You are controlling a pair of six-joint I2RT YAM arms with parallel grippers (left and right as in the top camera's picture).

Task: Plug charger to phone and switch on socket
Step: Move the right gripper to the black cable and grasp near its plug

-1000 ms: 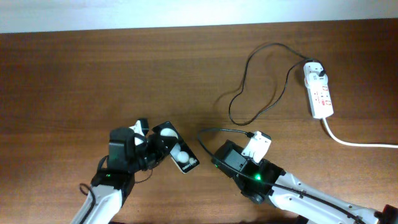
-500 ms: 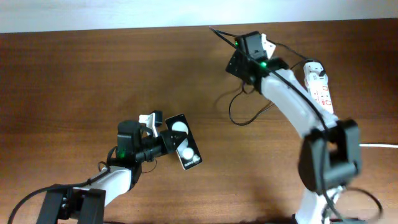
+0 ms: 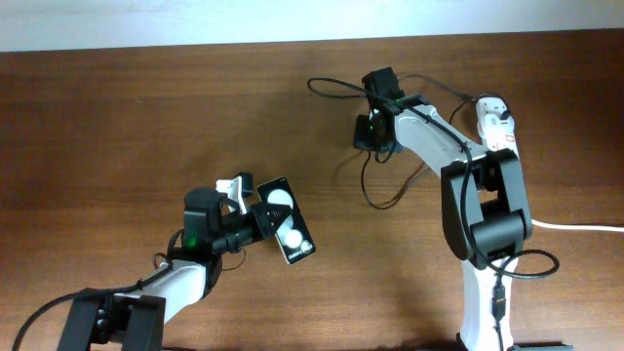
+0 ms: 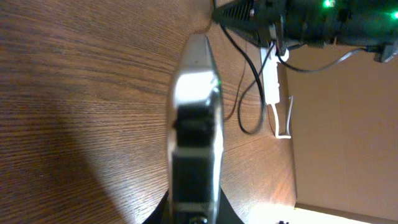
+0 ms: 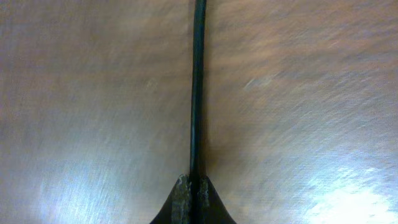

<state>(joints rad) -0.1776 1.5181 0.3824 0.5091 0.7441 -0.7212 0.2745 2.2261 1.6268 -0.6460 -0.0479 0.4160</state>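
Right arm has swung back and dropped a bit since half a second ago, and its own camera wire now loops out to the left of it. Left side hasn't budged.

Left tool (image 3: 257, 220) is clamped on the phone (image 3: 286, 232), holding it near the middle of the table (image 3: 117, 117), screen up and at an angle. From the wrist view you only get the phone edge-on.

Right tool (image 5: 191, 186) sits far, right of centre, its fingers pinched together on the charger (image 5: 197, 93). The cable runs straight out from between them. I can't spot the connector tip in any view, so my guess is it's gripping a way back from the tip.

Socket (image 3: 497, 141) lies far right with the white plug head (image 3: 492, 105) already in it.

What worries me:
- A floppy end will wobble and miss the port.
- Phone and cable are well apart, so a long pull could tug the socket or yank the plug head out.
- Pushing the tip in could twist the phone in the left tool.
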